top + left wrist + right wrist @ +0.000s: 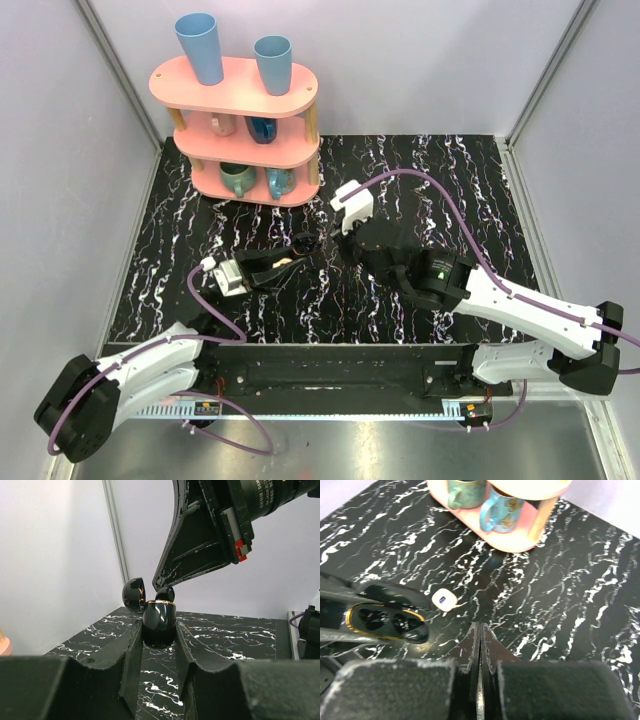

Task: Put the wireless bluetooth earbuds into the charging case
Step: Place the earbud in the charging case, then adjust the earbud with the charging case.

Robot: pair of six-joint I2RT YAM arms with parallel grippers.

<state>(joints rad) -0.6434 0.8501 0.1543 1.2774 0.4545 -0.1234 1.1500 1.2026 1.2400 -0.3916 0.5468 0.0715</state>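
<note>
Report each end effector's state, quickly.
Left end effector: closed on the charging case, whose lid is open.
Right end effector: closed, nothing seen in it.

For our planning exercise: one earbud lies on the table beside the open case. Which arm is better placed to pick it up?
Right. The left gripper is shut on the open charging case, so it is occupied. The right gripper, shut with nothing between its fingers, hangs close to the earbud.

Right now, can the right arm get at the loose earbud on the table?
Probably yes: the earbud lies uncovered ahead of the right fingers. They are shut, so must open first, and the charging case sits close beside it.
</note>
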